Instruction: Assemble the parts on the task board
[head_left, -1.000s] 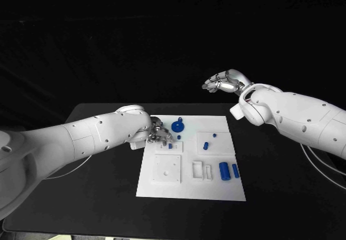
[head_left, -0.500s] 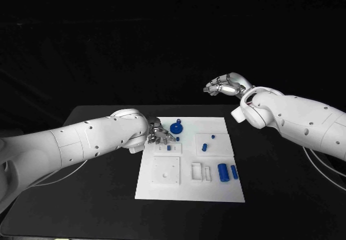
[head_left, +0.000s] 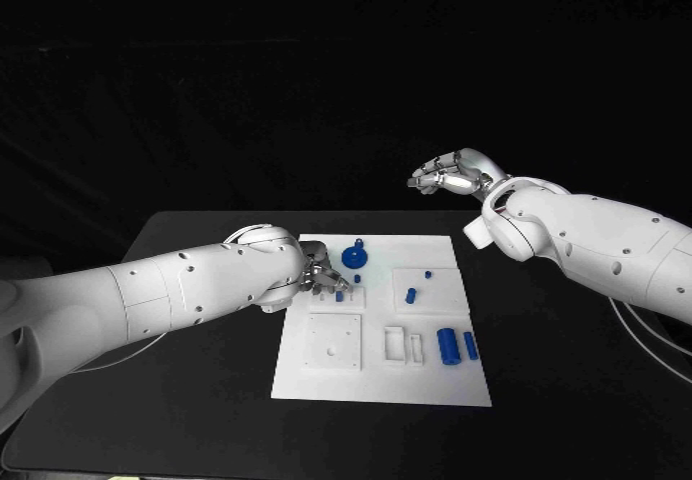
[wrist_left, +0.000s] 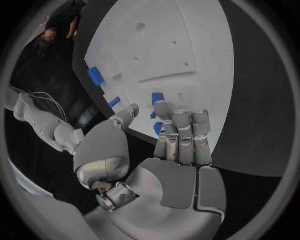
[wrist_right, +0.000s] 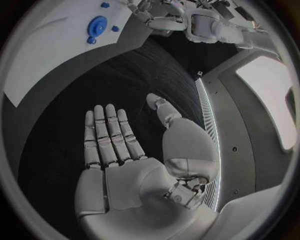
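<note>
Two hands noted: left hand (head_left: 320, 277), fingers narrow over small blue part (head_left: 340, 294) on task board (head_left: 382, 385), needs square pinch; right hand (wrist_right: 134, 150) wide, well clear.

I count one white task board (head_left: 379, 380) on the black table (head_left: 188, 400). On it I see seven blue parts: one round disc (head_left: 355, 258) with a small peg (head_left: 358, 241) just in front of it, one short piece (head_left: 340, 294) by my left hand's fingers, one small peg (head_left: 428, 271), one oblong piece (head_left: 411, 294), and two cylinders (head_left: 447, 345) side by side.
</note>
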